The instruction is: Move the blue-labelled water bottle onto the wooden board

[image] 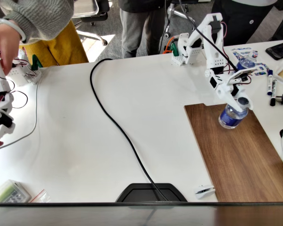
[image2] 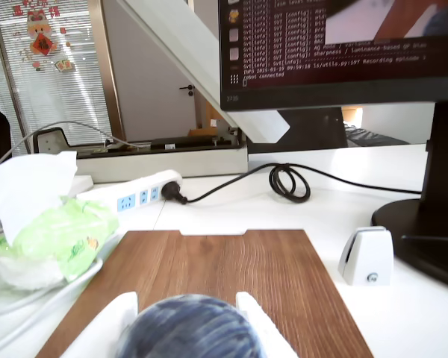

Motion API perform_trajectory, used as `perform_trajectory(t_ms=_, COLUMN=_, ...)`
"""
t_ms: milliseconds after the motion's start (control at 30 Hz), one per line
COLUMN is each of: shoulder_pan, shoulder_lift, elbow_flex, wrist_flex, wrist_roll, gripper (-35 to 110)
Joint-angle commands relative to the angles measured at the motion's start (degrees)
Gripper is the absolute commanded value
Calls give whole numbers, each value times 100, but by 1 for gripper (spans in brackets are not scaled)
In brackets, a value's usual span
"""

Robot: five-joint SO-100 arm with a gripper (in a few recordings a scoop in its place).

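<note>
claw state: the claw (image: 237, 102) is closed on the blue-labelled water bottle (image: 232, 116), gripped at the neck and cap; in the wrist view one white finger (image2: 104, 328) is seen on each side of the bottle top (image2: 187, 327).
bottle vs claw: held directly below the claw and between its fingers, hanging down from the fingertips.
bottle long axis: roughly upright, in line with the claw's downward reach; a slight lean cannot be ruled out.
bottle vs board: over the wooden board (image: 240, 155), close to the notched short edge. Whether the base is touching the wood or is just above it cannot be told.
key relation: the board is straight beneath the claw, so only a lowering and a release are judged to be needed, with no sideways travel.
board ahead of claw: in the wrist view the board (image2: 231, 276) is seen stretching away from the claw, bare wood out to the notch.
second bottle: another blue-labelled bottle (image: 245, 62) is seen behind the claw, near the arm base on the surface (image: 132, 94), well apart from the held one.
beside claw: a tissue pack (image2: 48, 231) is seen off the board to the left in the wrist view, a small white clip (image2: 366, 256) to the right.
progress: judged nearly done, release not yet made.
risk: a tip-over near the board edge is judged possible if the bottle is let go while tilted.
</note>
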Motion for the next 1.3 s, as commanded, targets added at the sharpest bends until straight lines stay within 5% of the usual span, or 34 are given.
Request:
perform_trajectory(t_ms=0, shoulder_pan=18, shoulder_lift=53, elbow_flex=-26, wrist_flex=-79, wrist_roll=-79, gripper=0)
perform_trajectory(t_ms=833, shoulder_pan=35, shoulder_lift=-229, elbow_flex=-26, wrist_flex=-220, wrist_roll=-88, gripper=0)
perform_trajectory(t_ms=1267, shoulder_pan=18, shoulder_lift=-123, elbow_flex=176, wrist_flex=-141, wrist_roll=-290, gripper=35)
